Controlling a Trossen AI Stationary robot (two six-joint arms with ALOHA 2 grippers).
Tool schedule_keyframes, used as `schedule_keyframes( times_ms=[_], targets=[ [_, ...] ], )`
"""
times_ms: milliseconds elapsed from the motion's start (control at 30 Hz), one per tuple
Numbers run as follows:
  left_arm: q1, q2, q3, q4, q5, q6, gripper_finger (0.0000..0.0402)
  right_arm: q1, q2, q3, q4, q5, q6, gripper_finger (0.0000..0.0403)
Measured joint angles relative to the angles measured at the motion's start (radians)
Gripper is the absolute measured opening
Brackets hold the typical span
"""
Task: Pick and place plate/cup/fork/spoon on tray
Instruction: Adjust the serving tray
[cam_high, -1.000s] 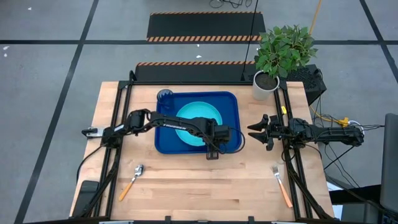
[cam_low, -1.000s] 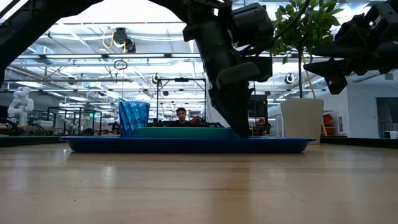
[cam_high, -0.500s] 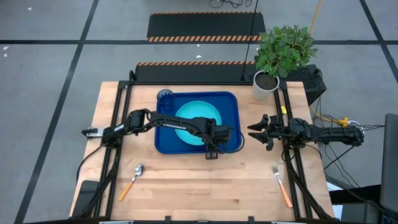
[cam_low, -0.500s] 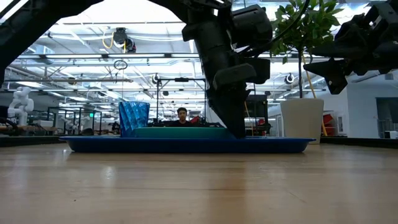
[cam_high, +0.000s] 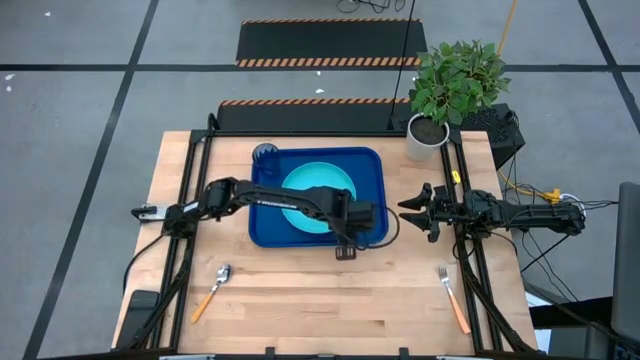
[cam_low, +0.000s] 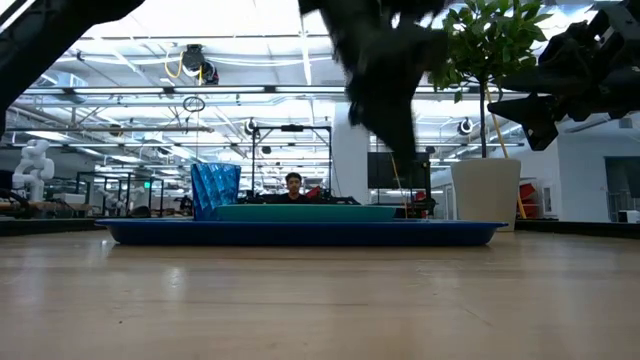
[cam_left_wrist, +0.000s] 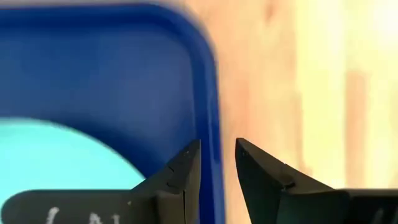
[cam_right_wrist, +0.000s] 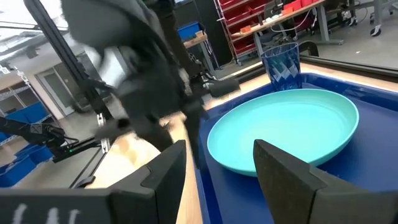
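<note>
1. The left tool (cam_high: 345, 250) is seen over the near right corner of the tray (cam_high: 263, 232); its fingers (cam_left_wrist: 184, 180) are parted by a narrow gap, and nothing is gripped between them.
2. The plate (cam_high: 318, 198) lies in the tray, just behind and left of the left tool.
3. The cup (cam_high: 264, 154) stands at the tray's far left corner, well apart from the left tool.
4. The right tool (cam_high: 408, 209) is held beside the tray's right edge, fingers spread, empty.
5. The spoon (cam_high: 211, 291) rests on the tabletop (cam_high: 330, 300), near-left of the left tool.
6. The fork (cam_high: 452, 298) rests on the tabletop, nearer than the right tool.
</note>
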Motion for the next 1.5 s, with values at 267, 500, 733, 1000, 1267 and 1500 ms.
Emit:
schedule_keyframes(
  times_ms=[267, 500, 733, 1000, 1267, 1500],
  targets=[
    [-0.02, -0.02, 0.146, -0.094, -0.13, -0.003, 0.0102, 0.0, 0.0, 0.0, 0.002, 0.002, 0.016, 0.0183],
    [-0.011, -0.039, 0.147, -0.141, -0.271, -0.024, 0.0102, 0.0, 0.005, 0.0, 0.01, 0.009, 0.019, 0.0183],
    [0.066, -0.038, 0.099, 0.122, -0.272, 0.071, 0.0102, -0.001, 0.009, 0.0, 0.025, 0.085, -0.023, 0.0183],
    [0.188, -0.035, -0.04, 0.223, -0.233, 0.06, 0.0102, 0.0, 0.009, 0.0, 0.107, 0.079, -0.034, 0.0183],
    [0.217, -0.048, -0.046, 0.054, -0.261, 0.112, 0.0102, 0.0, 0.009, 0.0, 0.098, 0.088, -0.082, 0.0183],
    [0.22, -0.095, -0.044, 0.004, -0.235, 0.186, 0.0102, -0.001, 0.01, 0.0, 0.099, 0.171, -0.102, 0.0183]
  ],
)
